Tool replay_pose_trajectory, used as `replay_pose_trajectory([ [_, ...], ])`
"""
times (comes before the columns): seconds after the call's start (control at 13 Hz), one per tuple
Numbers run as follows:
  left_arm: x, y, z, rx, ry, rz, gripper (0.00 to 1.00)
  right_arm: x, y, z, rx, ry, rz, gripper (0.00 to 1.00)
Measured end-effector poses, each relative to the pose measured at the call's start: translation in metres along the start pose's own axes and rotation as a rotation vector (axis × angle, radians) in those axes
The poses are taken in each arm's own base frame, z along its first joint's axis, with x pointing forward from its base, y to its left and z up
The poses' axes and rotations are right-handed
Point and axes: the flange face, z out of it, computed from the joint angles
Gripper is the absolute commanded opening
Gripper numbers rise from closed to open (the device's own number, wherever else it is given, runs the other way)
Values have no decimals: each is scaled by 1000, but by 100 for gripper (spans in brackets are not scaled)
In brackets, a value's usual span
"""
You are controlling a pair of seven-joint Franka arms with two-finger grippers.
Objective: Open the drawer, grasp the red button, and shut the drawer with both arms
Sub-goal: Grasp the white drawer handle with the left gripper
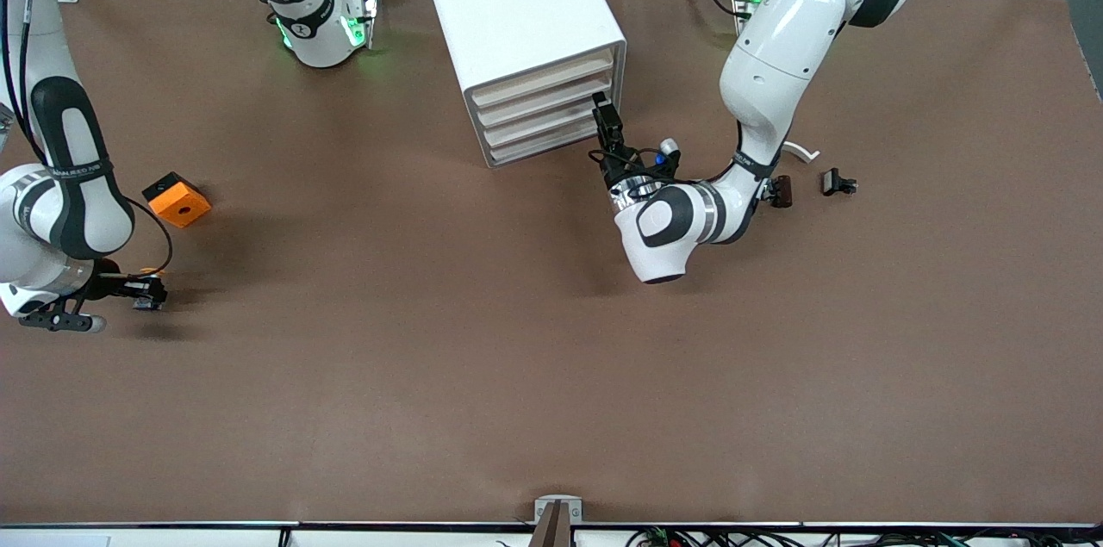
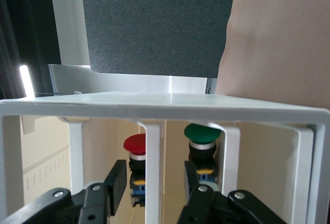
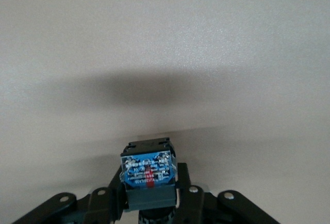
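The white cabinet (image 1: 517, 21) stands at the middle of the robots' edge of the table. Its four pale drawer fronts (image 1: 547, 112) look flush. My left gripper (image 1: 601, 109) is at the drawer fronts, level with the second drawer from the top. In the left wrist view it (image 2: 153, 176) is open, with one finger on either side of a white bar (image 2: 153, 146) without touching it. A red-capped button (image 2: 135, 144) shows inside, past the bar. My right gripper (image 1: 148, 292), toward the right arm's end, is shut on a black-and-blue button body (image 3: 147, 175); its cap is hidden.
A green-capped button (image 2: 202, 133) sits beside the red one inside the cabinet. An orange cube (image 1: 177, 199) lies near the right arm. Two small dark parts (image 1: 782, 190) (image 1: 838, 183) and a white curved piece (image 1: 801, 151) lie by the left arm.
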Motion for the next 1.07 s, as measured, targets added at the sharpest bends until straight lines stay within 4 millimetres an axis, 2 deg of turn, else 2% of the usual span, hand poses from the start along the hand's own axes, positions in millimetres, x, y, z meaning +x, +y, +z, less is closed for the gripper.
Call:
replay_pose_trajectory([
  [0.54, 10, 7, 8, 26, 18, -52, 50, 0, 0, 0, 0, -1, 0, 70],
  [0.77, 11, 0, 16, 50, 39, -63, 50, -2, 0, 3, 1, -6, 1, 72],
  [0.84, 10, -2, 21, 55, 46, -61, 50, -3, 0, 4, 2, -9, 1, 76],
  [1.07, 6, -7, 27, 57, 58, -55, 43, -4, 1, 9, 3, -16, 2, 74],
])
